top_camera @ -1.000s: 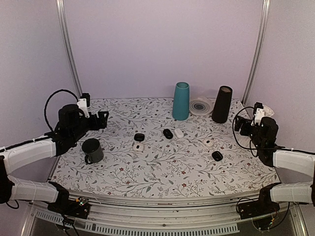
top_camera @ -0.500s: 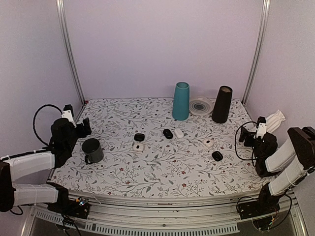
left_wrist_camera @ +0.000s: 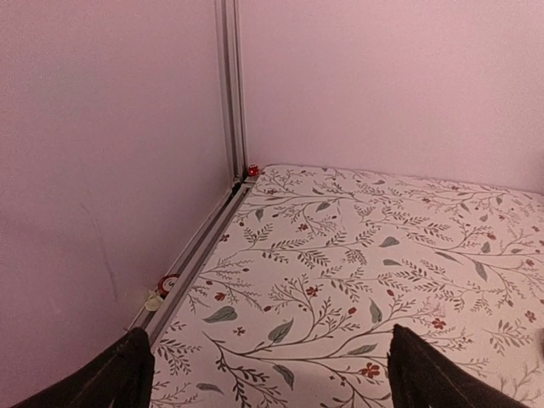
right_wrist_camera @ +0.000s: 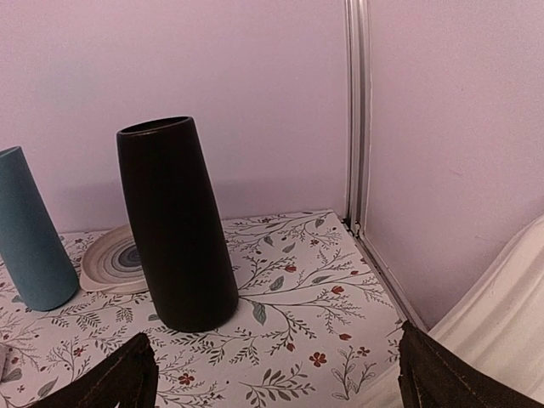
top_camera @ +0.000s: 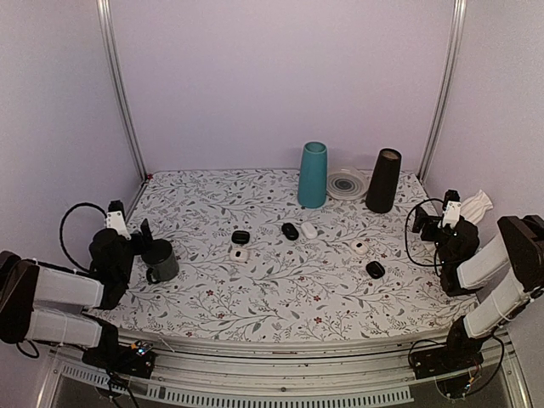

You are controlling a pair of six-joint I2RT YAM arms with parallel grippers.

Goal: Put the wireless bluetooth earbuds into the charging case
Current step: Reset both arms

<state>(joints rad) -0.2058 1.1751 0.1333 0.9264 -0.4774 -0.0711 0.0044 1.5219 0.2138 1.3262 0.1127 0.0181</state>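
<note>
I'm looking over the floral-patterned table (top_camera: 280, 297) with both arms tucked in at its near corners. The left hand (left_wrist_camera: 268, 340) is hanging released, fingers spread wide with nothing between them. The right hand (right_wrist_camera: 274, 340) is likewise released and carrying nothing.

At the far side the black vase (top_camera: 383, 180) and the teal vase (top_camera: 313, 174) are standing upright, with a striped plate (top_camera: 347, 184) between them. From here I'm not seeing into either vase. The dark mug (top_camera: 160, 260) is sitting near left, just beside the left hand, and nothing is showing inside it.

The charging case (top_camera: 239, 253) is lying left of centre, just in front of a black case (top_camera: 240, 236). It is too small for me to tell whether its lid is up or whether earbuds are in it. I'm not making out any loose earbuds.

My worry is the look-alikes: a white oval case (top_camera: 308, 229), another white case (top_camera: 360, 246) and two more black cases (top_camera: 291, 230) (top_camera: 375, 269) are scattered nearby, so I could be reaching for the wrong one. The left arm could also be clipping the mug as it swings out, and a light case could be skidding away under a pinch.
</note>
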